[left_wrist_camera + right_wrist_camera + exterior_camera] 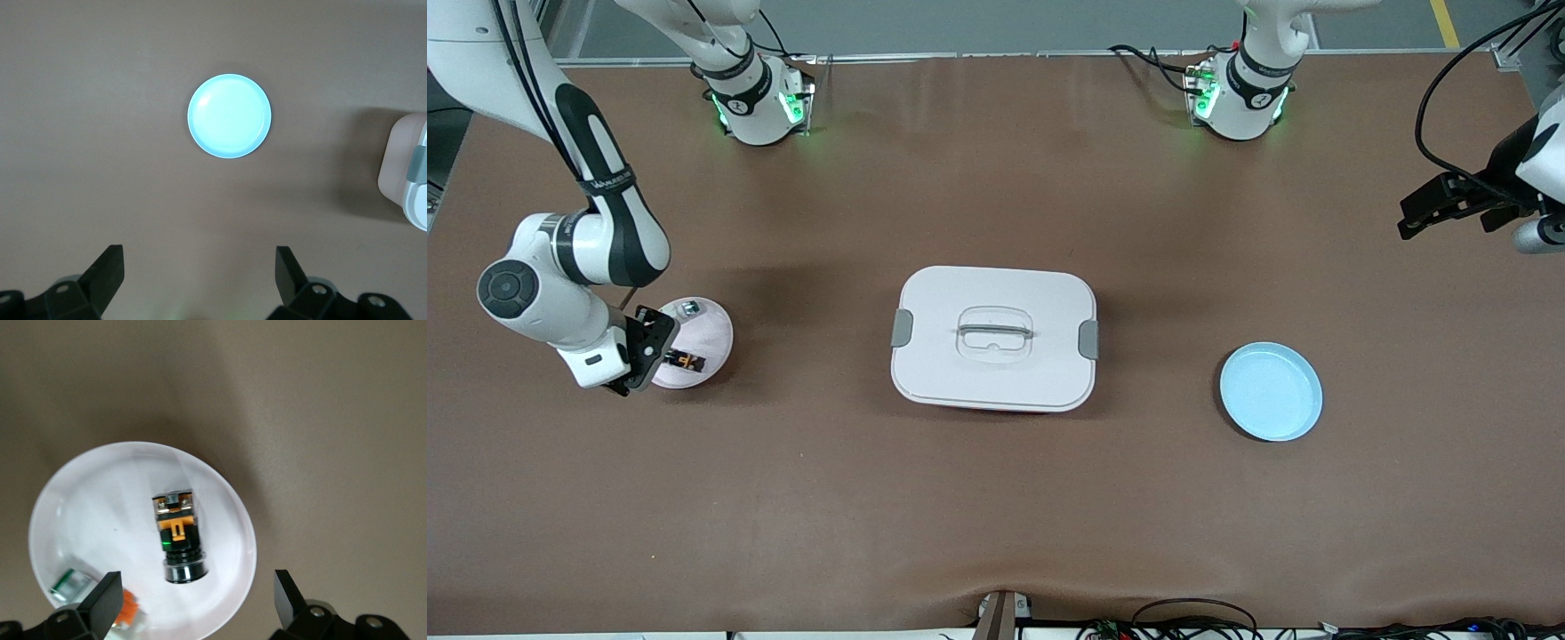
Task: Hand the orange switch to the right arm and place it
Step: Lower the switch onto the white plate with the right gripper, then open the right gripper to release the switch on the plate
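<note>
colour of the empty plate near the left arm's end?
Pale blue plate, plain; the left wrist view shows it best.

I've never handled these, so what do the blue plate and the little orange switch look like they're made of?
The blue plate looks like smooth plastic with a slight gloss: even pale colour and a soft highlight. The orange switch, lying on the white plate, seems to be black and orange plastic with a shiny, probably metal, ring at one end.

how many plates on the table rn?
2. White plate at the right arm's end, under the right gripper; blue plate at the left arm's end. None seems hidden.
</note>
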